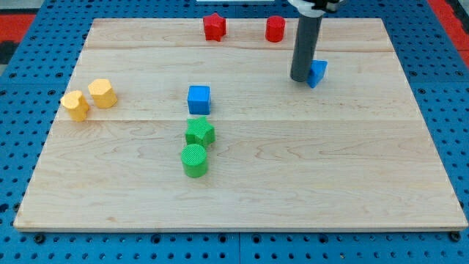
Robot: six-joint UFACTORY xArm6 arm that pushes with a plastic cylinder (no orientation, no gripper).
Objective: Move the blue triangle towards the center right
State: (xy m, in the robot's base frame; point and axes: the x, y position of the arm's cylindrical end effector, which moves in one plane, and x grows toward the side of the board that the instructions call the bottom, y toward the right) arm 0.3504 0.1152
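Spanning most of view, wooden desk carries scattered blocks. Rod stands upper right, tip touching left face of blue triangle. No gripper on this rig, so nothing to open or close. Blue triangle sits above center right; judged best push: steer rightward and toward view's bottom, keeping contact centred so block doesn't spin off.
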